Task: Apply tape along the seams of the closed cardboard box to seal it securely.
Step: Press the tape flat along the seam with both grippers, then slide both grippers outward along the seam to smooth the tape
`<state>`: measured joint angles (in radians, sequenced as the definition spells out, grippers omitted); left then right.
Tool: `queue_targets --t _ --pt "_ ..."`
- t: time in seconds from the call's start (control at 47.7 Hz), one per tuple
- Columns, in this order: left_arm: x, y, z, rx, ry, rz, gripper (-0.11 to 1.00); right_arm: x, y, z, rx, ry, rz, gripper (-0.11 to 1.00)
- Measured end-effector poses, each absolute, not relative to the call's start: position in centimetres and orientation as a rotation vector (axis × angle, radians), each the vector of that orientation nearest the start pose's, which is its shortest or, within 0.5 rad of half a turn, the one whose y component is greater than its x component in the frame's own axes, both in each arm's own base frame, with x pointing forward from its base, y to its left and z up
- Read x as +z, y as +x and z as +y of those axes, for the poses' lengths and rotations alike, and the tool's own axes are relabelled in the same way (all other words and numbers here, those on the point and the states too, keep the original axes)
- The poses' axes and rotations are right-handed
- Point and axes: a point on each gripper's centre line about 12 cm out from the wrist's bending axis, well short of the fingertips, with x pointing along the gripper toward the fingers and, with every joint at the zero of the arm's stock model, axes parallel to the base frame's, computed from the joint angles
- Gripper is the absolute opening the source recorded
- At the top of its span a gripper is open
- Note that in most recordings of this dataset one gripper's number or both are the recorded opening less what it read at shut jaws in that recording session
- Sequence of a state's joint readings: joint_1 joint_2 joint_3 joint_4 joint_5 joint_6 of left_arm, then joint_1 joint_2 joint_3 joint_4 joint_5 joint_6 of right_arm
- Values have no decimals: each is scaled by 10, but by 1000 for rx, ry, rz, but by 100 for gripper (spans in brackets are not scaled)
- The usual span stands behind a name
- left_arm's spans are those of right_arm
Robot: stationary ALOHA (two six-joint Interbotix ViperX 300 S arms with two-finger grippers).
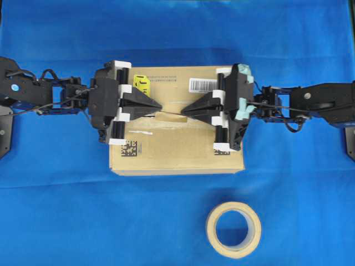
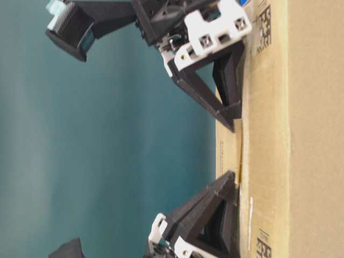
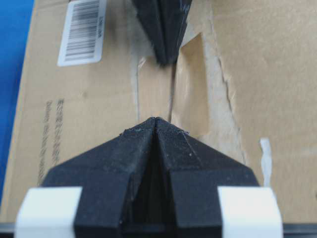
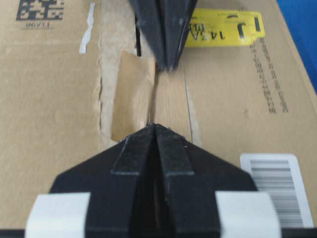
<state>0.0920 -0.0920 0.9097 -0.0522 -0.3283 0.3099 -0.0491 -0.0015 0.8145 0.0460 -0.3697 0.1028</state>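
Brown corrugated cardboard box [image 1: 176,145] lies on the blue cloth [image 1: 55,221] beneath both my arms in the overhead view. My left gripper [image 1: 158,106] and my right gripper [image 1: 184,111] face each other across its top, tips near together, each clenched to a point. Between them sits the short squarish piece of smooth tan paper tape [image 1: 168,117], roughly equally near both. A beige ring-shaped tape roll [image 1: 233,229] rests well apart on the cloth.

From table level, turned sideways, both closed claws angle onto the box top with their tips touching it or just off it; I cannot tell which.

Through my left wrist camera, my pinched tips sit over the thin dark slit of the seam [image 3: 172,101], which runs straight ahead toward the other claw. That is the seam's long axis, in line with both grippers. The tape straddles it, more of it lying to the right, its right part looking slightly lifted.

Through my right wrist camera the same patch lies dead ahead between the two points, spreading left of the slit, with a yellow sticker [image 4: 225,34] beyond. I judge the next move is pressing along the seam line to flatten that patch.
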Motion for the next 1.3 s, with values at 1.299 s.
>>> queue_targets --t 1.299 --pt "162 376 2 -39 261 442 0 165 411 -16 -73 135 418 0"
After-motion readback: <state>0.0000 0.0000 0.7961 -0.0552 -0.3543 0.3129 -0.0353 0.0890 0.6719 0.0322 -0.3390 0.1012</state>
